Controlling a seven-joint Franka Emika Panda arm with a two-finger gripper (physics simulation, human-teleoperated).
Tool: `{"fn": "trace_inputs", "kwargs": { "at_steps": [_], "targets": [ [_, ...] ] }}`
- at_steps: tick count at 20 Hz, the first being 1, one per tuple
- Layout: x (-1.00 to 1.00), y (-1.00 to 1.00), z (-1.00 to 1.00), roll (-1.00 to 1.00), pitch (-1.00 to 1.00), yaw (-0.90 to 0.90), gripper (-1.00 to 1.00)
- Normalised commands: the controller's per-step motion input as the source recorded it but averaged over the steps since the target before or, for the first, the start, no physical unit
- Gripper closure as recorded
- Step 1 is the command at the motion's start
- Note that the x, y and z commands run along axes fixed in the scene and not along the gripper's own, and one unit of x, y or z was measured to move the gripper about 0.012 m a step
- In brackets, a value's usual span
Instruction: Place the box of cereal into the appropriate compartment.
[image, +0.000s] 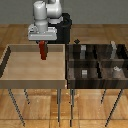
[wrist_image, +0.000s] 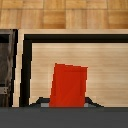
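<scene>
In the exterior view, my gripper (image: 43, 45) has its fingers clamped on the red box of cereal (image: 43, 51), which hangs upright above the light-wood tray (image: 10, 75), near its far wall. The dark wooden bin (image: 70, 70) split into four sits at the exterior view's right, just beside the tray.

In the wrist view, the box of cereal (wrist_image: 68, 86) shows slightly tilted between my fingers (wrist_image: 44, 102), over the tray floor (wrist_image: 107, 65).
</scene>
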Motion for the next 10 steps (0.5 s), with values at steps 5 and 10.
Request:
{"fn": "trace_inputs", "kwargs": {
  "at_steps": [5,10],
  "targets": [
    [0.00,0.20,0.80,0.00,0.00,0.00,1.00],
    [0.00,0.80,0.00,0.00,0.00,0.00,1.00]
  ]
}}
